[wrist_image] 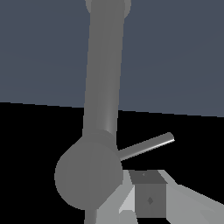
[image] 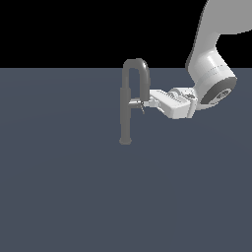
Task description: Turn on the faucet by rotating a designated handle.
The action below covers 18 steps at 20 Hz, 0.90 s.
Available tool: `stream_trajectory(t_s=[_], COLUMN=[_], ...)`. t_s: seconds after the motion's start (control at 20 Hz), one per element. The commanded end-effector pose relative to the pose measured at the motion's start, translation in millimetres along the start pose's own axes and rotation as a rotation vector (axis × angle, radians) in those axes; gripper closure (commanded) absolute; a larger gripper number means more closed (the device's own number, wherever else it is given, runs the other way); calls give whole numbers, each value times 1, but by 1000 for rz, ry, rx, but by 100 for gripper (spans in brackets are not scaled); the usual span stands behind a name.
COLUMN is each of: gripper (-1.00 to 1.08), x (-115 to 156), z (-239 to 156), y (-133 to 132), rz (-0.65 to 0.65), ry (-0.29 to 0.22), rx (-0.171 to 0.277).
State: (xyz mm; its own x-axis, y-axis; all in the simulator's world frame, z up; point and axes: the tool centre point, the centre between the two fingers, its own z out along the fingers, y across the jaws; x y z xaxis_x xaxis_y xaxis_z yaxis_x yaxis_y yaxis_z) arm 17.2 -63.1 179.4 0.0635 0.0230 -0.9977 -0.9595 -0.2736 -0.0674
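The grey faucet (image: 126, 106) stands upright in the middle of the exterior view, and its gooseneck spout (image: 142, 69) curves over toward that view's right. The small silver handle (image: 135, 103) sticks out sideways from the post. My gripper (image: 143, 104) reaches in level from the right, with its tips at the handle's outer end, under the spout's mouth. In the wrist view the post (wrist_image: 103, 87) and its round joint (wrist_image: 87, 175) loom close. The handle (wrist_image: 146, 146) lies just past one dark fingertip (wrist_image: 149, 197). The other finger is in front of the joint. The jaws are shut with nothing gripped.
A flat dark grey-blue floor (image: 64, 197) spreads all round the faucet. The white arm (image: 211, 74) comes down from the upper right of the exterior view.
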Motion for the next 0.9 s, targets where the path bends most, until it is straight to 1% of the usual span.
stream_trajectory(t_s=[0.0, 0.25, 0.3, 0.35, 0.85], gripper=[108, 108, 108, 108, 108], x=[41, 62, 62, 12, 44], z=[6, 6, 6, -2, 2], y=[-4, -7, -7, -1, -21], rz=[42, 64, 64, 18, 44], ry=[7, 6, 6, -13, -2], rx=[24, 32, 32, -11, 14])
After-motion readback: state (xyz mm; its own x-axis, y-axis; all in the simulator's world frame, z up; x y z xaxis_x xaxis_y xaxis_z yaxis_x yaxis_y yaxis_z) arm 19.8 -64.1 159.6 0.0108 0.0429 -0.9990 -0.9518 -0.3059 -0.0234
